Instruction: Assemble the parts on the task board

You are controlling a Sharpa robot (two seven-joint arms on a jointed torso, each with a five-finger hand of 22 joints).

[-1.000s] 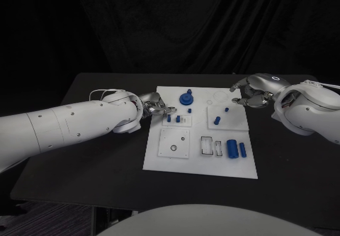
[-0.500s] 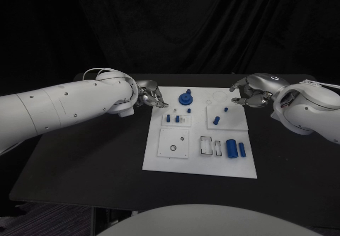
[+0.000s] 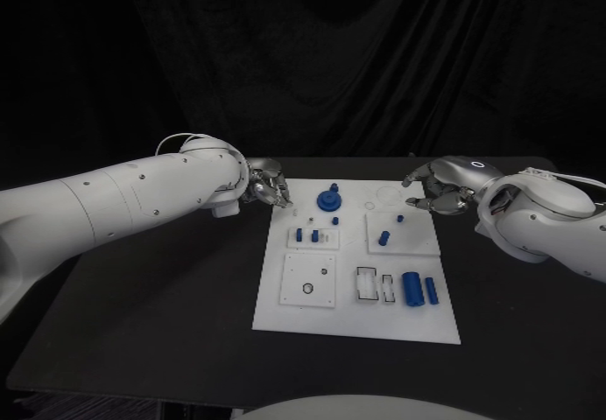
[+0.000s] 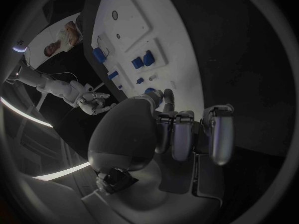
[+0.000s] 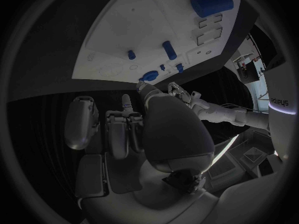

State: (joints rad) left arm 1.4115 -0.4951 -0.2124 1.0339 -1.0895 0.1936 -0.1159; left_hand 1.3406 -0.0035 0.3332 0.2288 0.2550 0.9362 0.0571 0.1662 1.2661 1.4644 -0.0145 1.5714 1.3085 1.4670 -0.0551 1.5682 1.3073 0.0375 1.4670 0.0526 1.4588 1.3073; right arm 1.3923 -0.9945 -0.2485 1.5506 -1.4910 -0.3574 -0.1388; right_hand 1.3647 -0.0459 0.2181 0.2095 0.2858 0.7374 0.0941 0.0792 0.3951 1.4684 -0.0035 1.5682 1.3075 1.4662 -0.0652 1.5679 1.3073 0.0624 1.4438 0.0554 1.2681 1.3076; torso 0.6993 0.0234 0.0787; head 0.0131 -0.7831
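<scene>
The task board [image 3: 356, 311] lies flat in the middle of the black tabletop [image 3: 151, 297], its long side running away from the robot. Blue parts stand and lie on it: a round stepped part [image 3: 329, 200] at the far end, two short pegs [image 3: 307, 234] on a raised square plate just nearer, two pegs on the plate beside that, and two larger cylinders [image 3: 419, 289] lying side by side near the board's right edge, next to two rectangular pockets [image 3: 374, 283]. A further square plate [image 3: 312, 280] with two small holes sits on the board's near left part.

The left hand [image 3: 268, 187] hangs at the board's far left corner, just beside its edge; its fingers [image 4: 181, 134] are curled in close together and nothing shows between them. The right hand [image 3: 433, 190] hovers at the board's far right corner, above or just off the edge, with fingers bent inward and slightly apart; I cannot tell whether anything small is pinched there. In the right wrist view its fingers [image 5: 115, 129] lie folded side by side.
</scene>
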